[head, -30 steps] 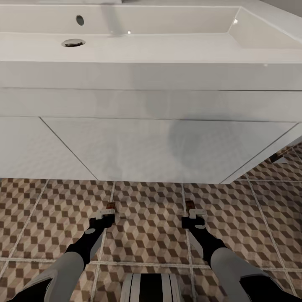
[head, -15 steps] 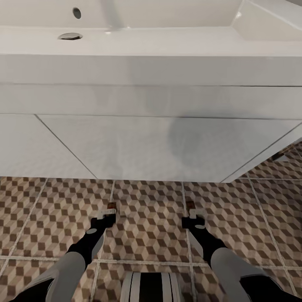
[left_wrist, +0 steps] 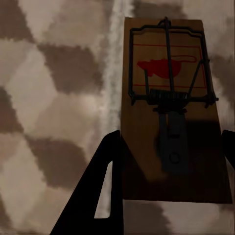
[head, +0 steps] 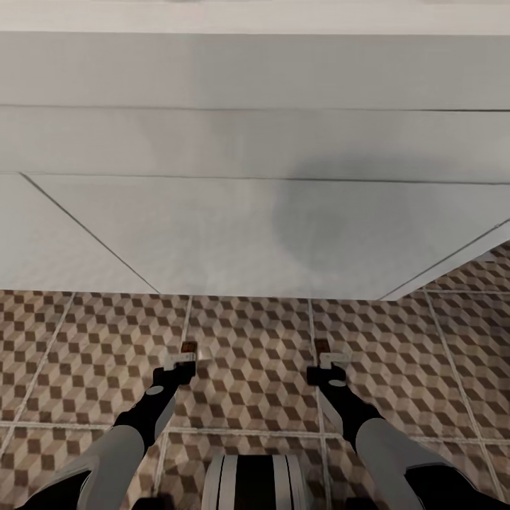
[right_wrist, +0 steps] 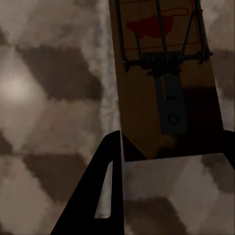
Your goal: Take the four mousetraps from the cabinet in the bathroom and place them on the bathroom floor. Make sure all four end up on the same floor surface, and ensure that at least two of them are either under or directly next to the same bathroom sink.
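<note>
Head view: both arms low before sink (head: pixel 255 212), over bathroom floor (head: pixel 71 354). Left gripper (head: pixel 188 352) and right gripper (head: pixel 322 350) each clamp mousetrap (left_wrist: pixel 169 112). Step: placing. Next: lower, release by sink.

Your head view cuts the sink (head: pixel 255 142) off at top & both sides; basin & tap are out of frame. Right wrist view crops the mousetrap (right_wrist: pixel 164 83) at its far end, and both traps are mere specks past your pincers in head view
</note>
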`<state>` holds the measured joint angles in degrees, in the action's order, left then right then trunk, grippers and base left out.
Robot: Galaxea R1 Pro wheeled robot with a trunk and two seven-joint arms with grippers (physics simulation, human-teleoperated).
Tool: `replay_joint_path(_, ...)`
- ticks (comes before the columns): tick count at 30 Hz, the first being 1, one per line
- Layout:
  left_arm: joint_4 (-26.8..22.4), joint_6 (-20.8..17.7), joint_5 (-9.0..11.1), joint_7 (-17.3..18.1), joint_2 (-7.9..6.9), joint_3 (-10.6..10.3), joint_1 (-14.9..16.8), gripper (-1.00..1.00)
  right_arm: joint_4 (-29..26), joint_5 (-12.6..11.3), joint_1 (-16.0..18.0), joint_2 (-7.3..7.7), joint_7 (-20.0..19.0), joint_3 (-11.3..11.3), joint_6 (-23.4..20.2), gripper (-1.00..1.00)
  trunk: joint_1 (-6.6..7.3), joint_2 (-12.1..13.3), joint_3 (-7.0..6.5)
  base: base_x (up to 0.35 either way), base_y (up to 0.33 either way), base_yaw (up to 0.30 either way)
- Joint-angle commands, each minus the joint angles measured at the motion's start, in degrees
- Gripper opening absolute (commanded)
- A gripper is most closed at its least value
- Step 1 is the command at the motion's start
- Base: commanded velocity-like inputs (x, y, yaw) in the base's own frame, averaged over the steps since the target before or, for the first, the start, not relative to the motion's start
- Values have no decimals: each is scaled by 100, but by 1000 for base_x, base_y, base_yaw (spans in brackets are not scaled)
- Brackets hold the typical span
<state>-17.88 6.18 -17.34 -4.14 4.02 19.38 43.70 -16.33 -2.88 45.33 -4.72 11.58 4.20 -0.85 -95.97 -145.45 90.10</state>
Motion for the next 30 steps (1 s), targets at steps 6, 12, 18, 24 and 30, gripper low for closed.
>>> replay_joint_path(6,0,23,-67,-26,3,30,6,-100,-2,-38,2,2,94,46,62,-100,-6,-5,70,0,0,0)
replay_joint_path(12,-5,21,-67,-26,3,30,7,-100,-2,-42,2,5,113,46,143,-100,-6,-5,70,0,0,0)
replay_joint_path(18,-1,16,-75,-26,4,30,3,-100,-2,-38,2,-2,116,52,158,-100,-6,-5,70,0,0,0)
replay_joint_path(24,-30,28,-80,-42,8,36,6,-100,-91,-44,2,-2,122,42,340,-100,-6,-5,70,0,0,0)
replay_joint_path(30,-65,407,-32,-204,5,68,4,-100,-296,-51,2,2,145,30,658,-100,-6,-5,70,0,0,0)
